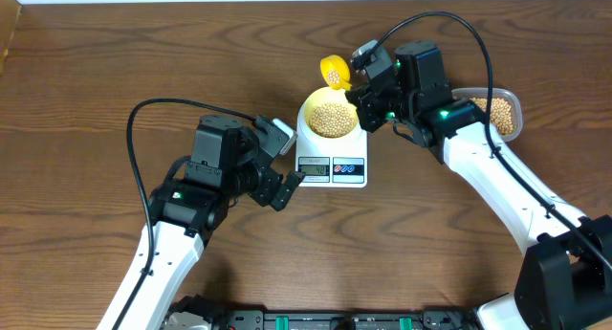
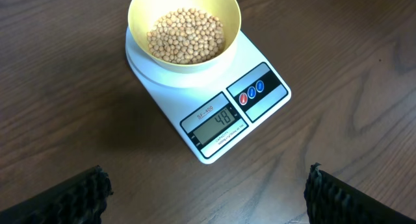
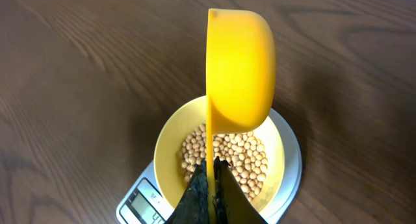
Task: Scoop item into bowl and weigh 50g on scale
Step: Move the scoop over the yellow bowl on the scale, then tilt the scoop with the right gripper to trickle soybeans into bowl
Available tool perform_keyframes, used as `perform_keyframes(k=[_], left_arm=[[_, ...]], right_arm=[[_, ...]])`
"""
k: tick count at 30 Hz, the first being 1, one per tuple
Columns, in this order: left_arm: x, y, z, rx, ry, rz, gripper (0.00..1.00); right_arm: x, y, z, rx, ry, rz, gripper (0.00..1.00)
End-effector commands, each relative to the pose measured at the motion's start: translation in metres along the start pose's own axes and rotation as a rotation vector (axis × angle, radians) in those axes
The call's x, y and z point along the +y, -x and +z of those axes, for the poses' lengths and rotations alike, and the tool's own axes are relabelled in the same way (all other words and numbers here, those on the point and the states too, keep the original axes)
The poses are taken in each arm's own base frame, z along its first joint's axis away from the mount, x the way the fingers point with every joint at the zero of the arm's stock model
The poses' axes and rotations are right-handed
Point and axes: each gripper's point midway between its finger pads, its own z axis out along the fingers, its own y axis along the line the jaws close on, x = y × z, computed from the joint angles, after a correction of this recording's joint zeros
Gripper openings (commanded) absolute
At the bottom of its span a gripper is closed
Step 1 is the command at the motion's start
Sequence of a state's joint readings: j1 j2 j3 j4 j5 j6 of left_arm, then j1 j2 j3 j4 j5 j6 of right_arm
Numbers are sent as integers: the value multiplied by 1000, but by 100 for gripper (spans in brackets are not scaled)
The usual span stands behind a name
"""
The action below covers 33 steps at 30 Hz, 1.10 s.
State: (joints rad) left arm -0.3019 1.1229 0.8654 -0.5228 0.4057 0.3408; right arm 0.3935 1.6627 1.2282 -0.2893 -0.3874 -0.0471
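The pale yellow bowl (image 1: 333,116) sits on the white scale (image 1: 332,165) and holds a heap of tan beans (image 2: 186,36). The scale's display (image 2: 219,121) reads 48. My right gripper (image 1: 366,89) is shut on the handle of a yellow scoop (image 3: 238,71), held tilted just above the bowl's far rim; a few beans show in the scoop (image 1: 335,73) in the overhead view. In the right wrist view the bowl (image 3: 170,149) lies under the scoop. My left gripper (image 1: 287,167) is open and empty, just left of the scale; its fingertips (image 2: 207,191) frame bare table.
A clear plastic tub (image 1: 499,111) with more beans stands at the right, behind my right arm. The table is dark wood. Cables loop over both arms.
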Motion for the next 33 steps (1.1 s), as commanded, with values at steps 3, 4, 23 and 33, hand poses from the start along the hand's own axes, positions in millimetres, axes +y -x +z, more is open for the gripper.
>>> perform_keyframes(k=[3, 4, 23, 33], left_arm=[[0, 3, -2, -12, 1, 3, 98], [0, 3, -2, -12, 1, 3, 98], [0, 3, -2, -12, 1, 3, 98], [0, 3, -2, -12, 1, 3, 98]], right_arm=[[3, -1, 3, 0, 26, -61, 1], [6, -1, 2, -1, 44, -61, 1], [12, -15, 1, 51, 86, -68, 1], [8, -20, -1, 69, 87, -74, 1]])
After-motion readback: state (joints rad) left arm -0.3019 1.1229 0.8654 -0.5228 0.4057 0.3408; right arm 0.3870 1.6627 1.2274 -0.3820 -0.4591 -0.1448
